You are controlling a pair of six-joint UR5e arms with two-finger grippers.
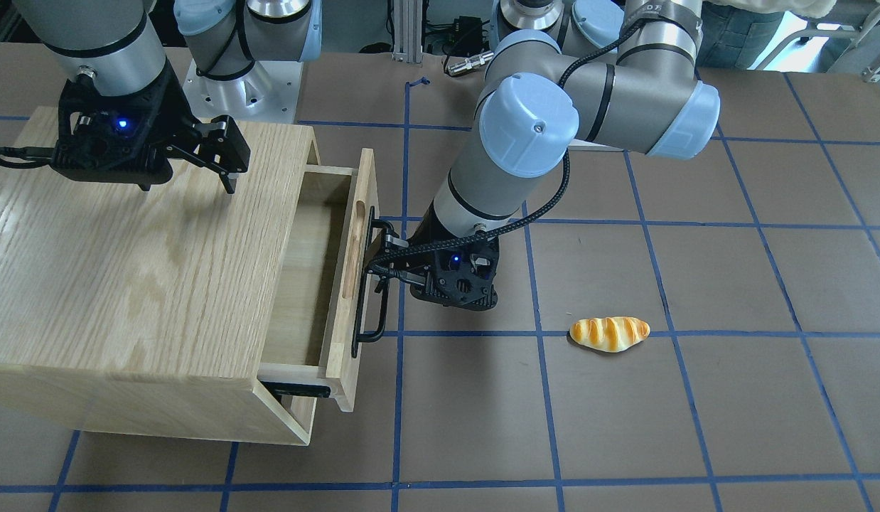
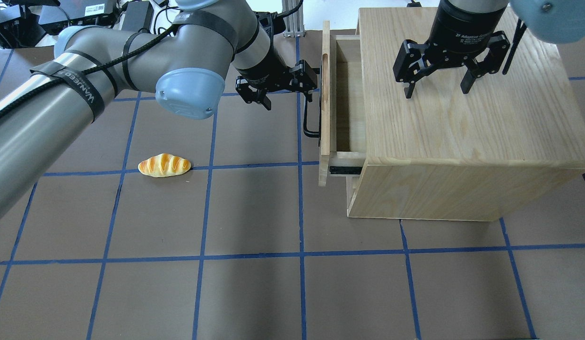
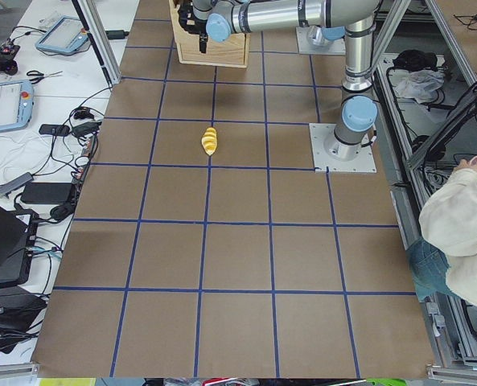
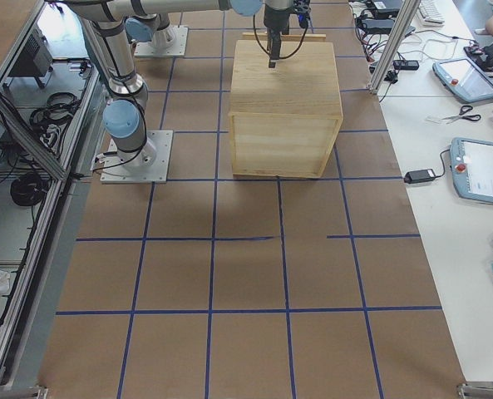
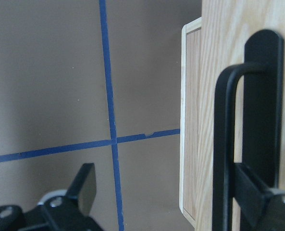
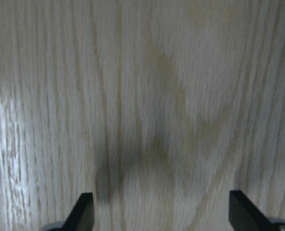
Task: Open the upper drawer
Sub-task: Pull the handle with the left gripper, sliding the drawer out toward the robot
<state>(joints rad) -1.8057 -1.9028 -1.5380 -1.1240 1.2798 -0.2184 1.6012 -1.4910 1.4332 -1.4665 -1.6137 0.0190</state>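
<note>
Where the overhead view begins, the left arm (image 2: 61,104) fills the corner, its upper part cut off by the edge. Below it a bread roll (image 2: 164,165) lies on the table (image 2: 254,283), well apart from the rest. Next comes the left gripper (image 2: 288,97), spread wide. One finger (image 5: 84,183) hangs free over the table and the other (image 5: 250,185) reaches in behind the handle (image 2: 305,123). The wrist view cuts off both fingers low down, so I cannot tell whether the inner one presses the bar. The drawer (image 2: 325,104) stands partly out of the cabinet (image 2: 462,141), its rear hidden under the cabinet top. A black slide (image 2: 344,168) shows beneath its near side. The lower front is mostly hidden. Rightmost, the right gripper (image 2: 436,92) hovers over the cabinet top, jaws wide apart.
</note>
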